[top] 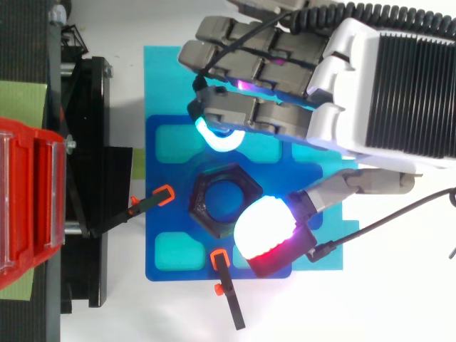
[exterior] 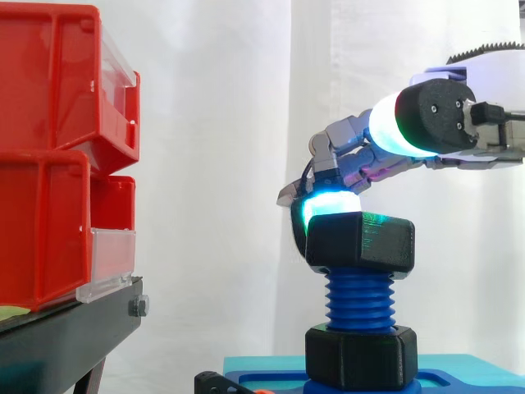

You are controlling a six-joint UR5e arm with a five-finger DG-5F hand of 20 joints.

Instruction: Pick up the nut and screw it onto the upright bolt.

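Side and top views of the nut on the bolt. The bolt (exterior: 359, 297), blue and coarsely threaded, stands upright near the middle of the blue plate (top: 167, 171), its long axis vertical. The nut (exterior: 359, 242) is black and hexagonal with rounded corners. It sits level on the bolt's upper end, its bore in line with the bolt's axis and several turns of bare thread below it. At the foot of the thread, a black hexagonal collar (exterior: 361, 357) rests on the plate.

The hand (top: 285, 78) reaches in above the nut with its fingers curled. One cyan-glowing fingertip (exterior: 328, 203) lies on the nut's top face and hooks over the side facing the red bins (exterior: 49, 148), but the hand does not grip the nut. The thumb's white pad (exterior: 390, 123) stands higher than the nut and apart from it.

The side view gives the heights: exposed thread, collar, raised thumb, and the black stand (exterior: 66, 336) under the bins before the white curtain (exterior: 213, 164). The top view gives the layout: the nut's six-sided outline, the teal mat (top: 164, 78) beneath the plate, and two black clamps with orange tips (top: 153, 201) at the plate's edges, one on the bin side
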